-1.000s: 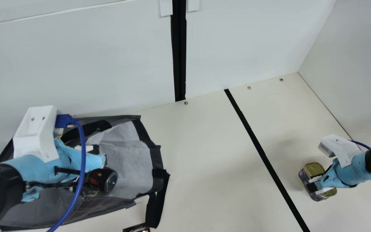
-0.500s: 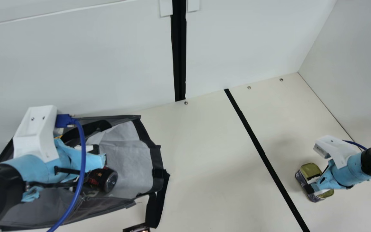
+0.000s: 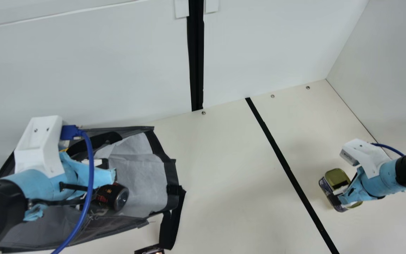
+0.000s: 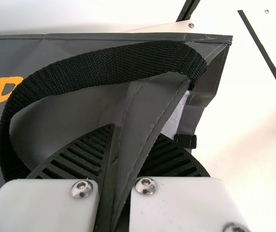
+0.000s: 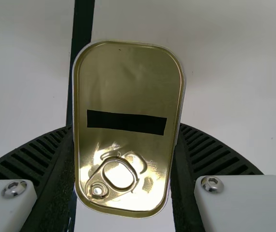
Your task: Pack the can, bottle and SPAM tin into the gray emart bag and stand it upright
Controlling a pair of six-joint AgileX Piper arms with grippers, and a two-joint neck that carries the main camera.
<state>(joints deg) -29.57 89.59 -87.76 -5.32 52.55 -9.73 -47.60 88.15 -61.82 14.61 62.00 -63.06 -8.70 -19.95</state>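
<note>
**Right gripper (image 5: pixel 126 129) brings the SPAM tin (image 5: pixel 128 89) nearer the bag**

Pinched between my ribbed fingers, the tin has shifted a little toward the gray emart bag (image 3: pixel 172 178), though it is well apart from it, past the black line (image 3: pixel 287 169). I judge the carry has begun. My left gripper (image 4: pixel 137 129) clamps a fold of the bag; the can (image 3: pixel 113 197) lies at its mouth.

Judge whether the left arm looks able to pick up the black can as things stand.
Probably not: the left gripper is pinching the gray bag and would likely need to let go first, though the can lies close by.
</note>
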